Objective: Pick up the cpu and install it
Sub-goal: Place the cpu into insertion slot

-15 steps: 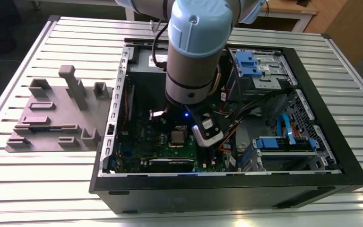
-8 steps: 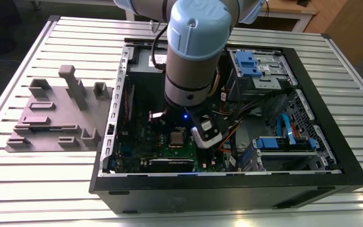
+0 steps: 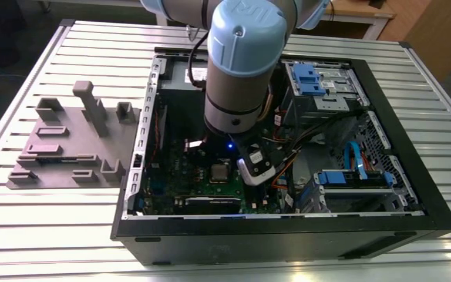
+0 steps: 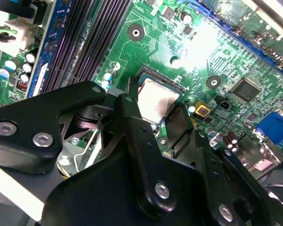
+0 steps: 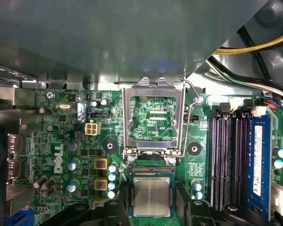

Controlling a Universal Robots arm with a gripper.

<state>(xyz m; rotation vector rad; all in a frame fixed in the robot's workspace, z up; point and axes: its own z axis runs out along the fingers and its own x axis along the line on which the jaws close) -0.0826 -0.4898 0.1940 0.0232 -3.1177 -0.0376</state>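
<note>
At the exterior view's left, the grey fixture blocks [image 3: 69, 141] stand on the slatted worktop [image 3: 445, 135], well apart from the work. No chip can be made out on them.

Just to their right lies the open computer case [image 3: 413, 182], and the arm [image 3: 241, 64] reaches down into its middle, over the motherboard [image 3: 171, 182].

There the cpu [image 5: 152, 197] is flat just above the socket, its pale silvery top facing up and its edges square with the socket's sides. It also shows as a small bright square over the board [image 3: 220, 171], near the case's front wall. The claw [image 4: 155, 106] straddles the chip, with black metal close along two opposite edges. Whether it is pinching the chip or has let go, I cannot tell.

On the far side of the socket, the metal socket frame [image 5: 153, 117] is swung open, with bare board showing through its window. Its wire lever [image 5: 193, 96] is up beside it.

To the right of the socket run the memory slots [image 5: 226, 160], untouched.

By my reading, the pick-up and carry are done and the chip is over the socket, not yet seated. The frame is not yet closed over it and the lever is not yet latched.
</note>
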